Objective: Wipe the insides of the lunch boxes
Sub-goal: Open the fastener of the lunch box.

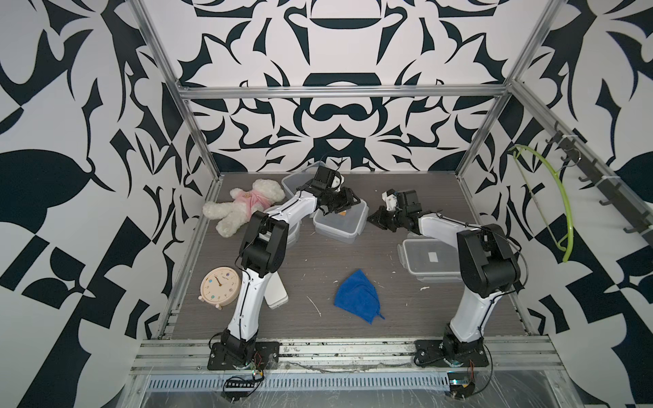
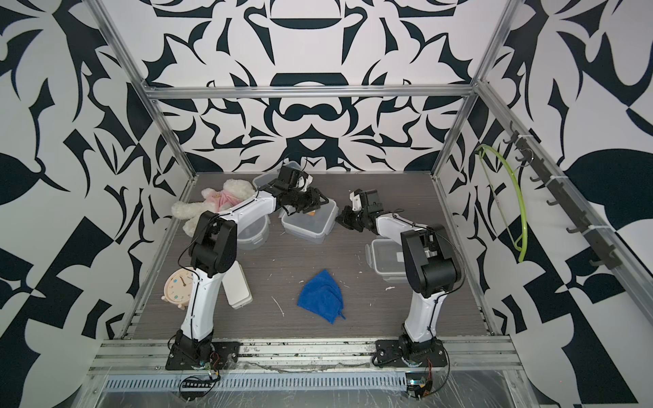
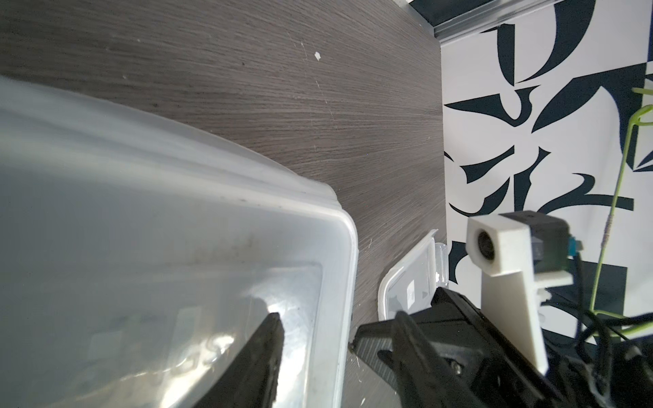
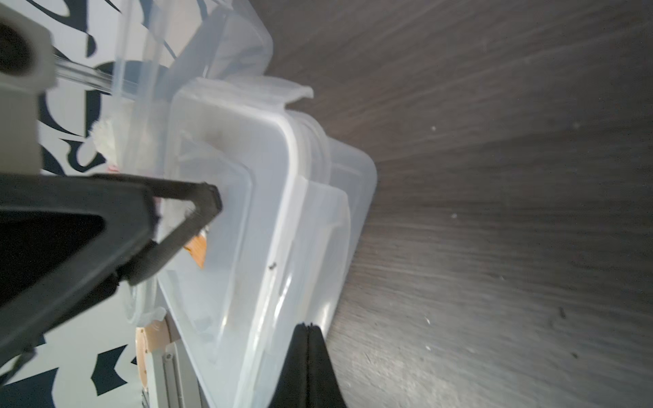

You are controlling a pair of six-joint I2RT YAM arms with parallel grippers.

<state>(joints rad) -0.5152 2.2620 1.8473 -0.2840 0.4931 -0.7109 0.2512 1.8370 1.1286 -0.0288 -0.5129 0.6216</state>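
Right wrist view has the right end effector point(image 4: 309, 330) clenched tight, tips pressed together with nothing visibly between them. It sits just beside one end of the middle lunch box point(image 4: 357, 176), close to a clip point(image 4: 325, 226) folded down from its lid point(image 4: 268, 169).

In both top views this box sits toward the back of the worktop point(image 1: 318, 275). Its long axis runs roughly side to side. The right end effector lies just off the box's right end, and the left end effector point(image 1: 341, 208) hangs over the top of it, reaching in from the left. The left one is half spread, with one finger point(image 3: 268, 346) on or just above the lid. I cannot tell whether it presses down, and it grips nothing I can see.

The lid is still on, so the inside cannot be reached yet. My guess is that the step in hand is undoing the clips, and the right arm is the nearer one to that end clip.

A second lidded lunch box point(image 1: 429, 259) sits near the right arm. The blue cloth point(image 1: 357, 296) lies untouched, well apart toward the front.
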